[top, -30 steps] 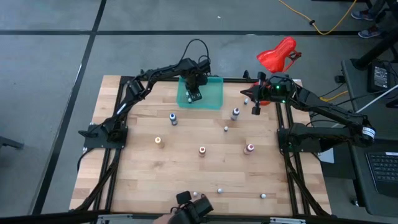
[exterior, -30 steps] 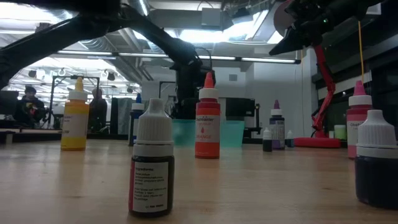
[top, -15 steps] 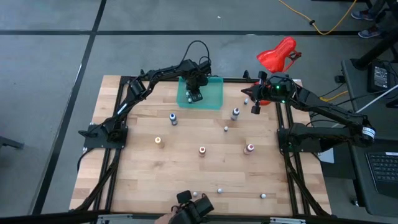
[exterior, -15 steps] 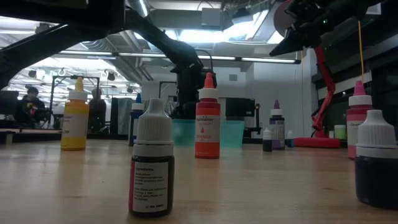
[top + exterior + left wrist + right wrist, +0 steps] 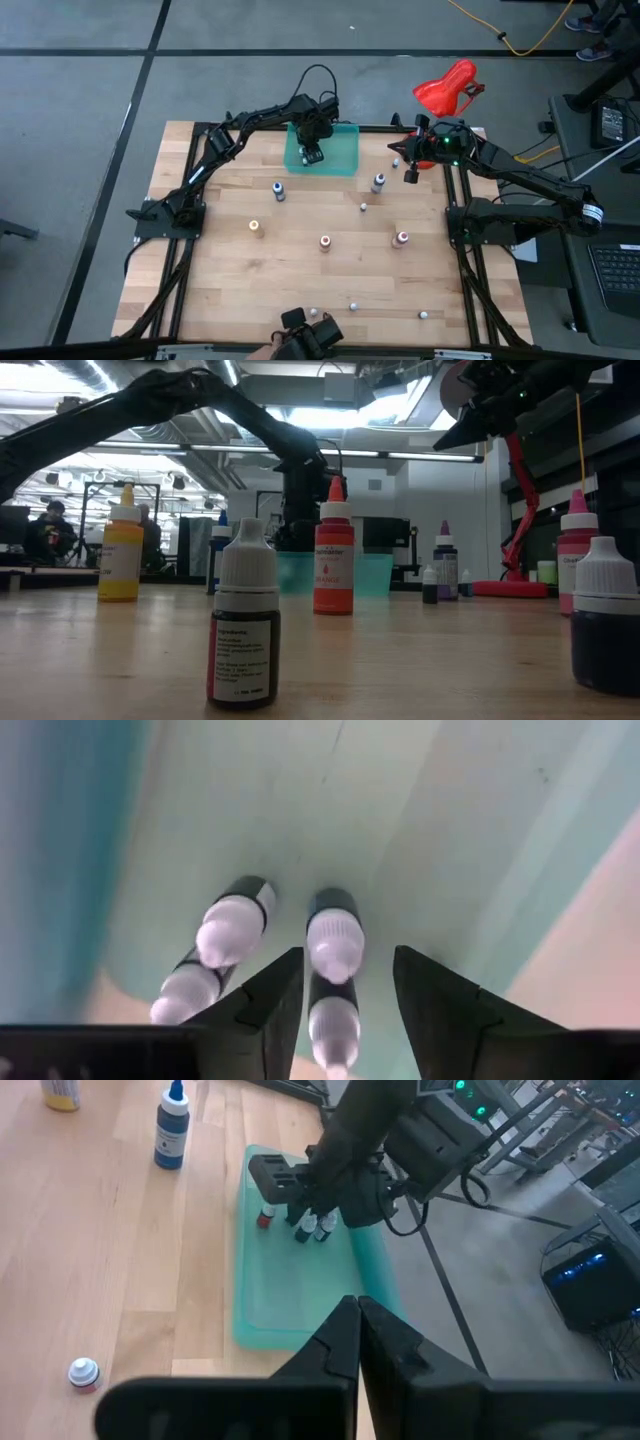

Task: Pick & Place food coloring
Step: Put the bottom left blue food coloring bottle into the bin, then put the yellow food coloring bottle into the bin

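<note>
Over the last second the left gripper [image 5: 313,153] has barely moved above the green tray [image 5: 345,160] – fingers parted, holding nothing. Small bottles [image 5: 335,935] stand in the tray between and beside its fingers, apparently just released. Right gripper [image 5: 410,176] waits closed near the far right table [image 5: 230,270] edge. Other food coloring bottles [image 5: 325,241] remain scattered on the table.
</note>
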Robot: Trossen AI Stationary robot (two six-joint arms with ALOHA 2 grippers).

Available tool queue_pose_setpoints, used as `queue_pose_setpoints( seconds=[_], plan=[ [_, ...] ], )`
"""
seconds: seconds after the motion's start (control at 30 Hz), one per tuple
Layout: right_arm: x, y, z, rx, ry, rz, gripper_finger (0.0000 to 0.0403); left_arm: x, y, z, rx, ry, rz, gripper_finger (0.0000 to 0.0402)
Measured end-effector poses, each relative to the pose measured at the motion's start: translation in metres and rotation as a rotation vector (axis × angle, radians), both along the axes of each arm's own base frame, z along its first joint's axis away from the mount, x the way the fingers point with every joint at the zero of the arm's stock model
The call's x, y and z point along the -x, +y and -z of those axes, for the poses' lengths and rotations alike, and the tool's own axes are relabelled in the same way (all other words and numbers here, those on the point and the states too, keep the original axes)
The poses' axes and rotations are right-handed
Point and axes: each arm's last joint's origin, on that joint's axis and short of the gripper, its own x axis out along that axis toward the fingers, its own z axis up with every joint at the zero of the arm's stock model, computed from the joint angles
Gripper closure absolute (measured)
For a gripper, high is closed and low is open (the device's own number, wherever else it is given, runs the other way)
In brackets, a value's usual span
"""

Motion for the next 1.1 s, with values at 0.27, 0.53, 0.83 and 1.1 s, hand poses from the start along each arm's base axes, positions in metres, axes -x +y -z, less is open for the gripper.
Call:
queue_pose_setpoints(
  seconds=[0.27, 0.53, 0.83, 1.1],
  plan=[
    [0.0, 0.0, 0.0, 0.0, 0.0, 0.0, 0.0391, -0.001, -0.003, -0.058, -0.03, -0.016, 0.003, 0.0229],
    [0.0, 0.0, 0.0, -0.002, 0.004, 0.0, 0.0391, 0.031, -0.036, -0.133, -0.079, -0.034, -0.016, 0.0228],
    [0.0, 0.0, 0.0, -0.001, 0.002, 0.0, 0.0391, 0.08, -0.082, -0.21, -0.172, -0.186, -0.144, 0.023],
    [0.0, 0.0, 0.0, 0.0, 0.001, 0.0, 0.0391, 0.134, -0.146, -0.166, -0.157, -0.235, -0.268, 0.0229]
  ],
)
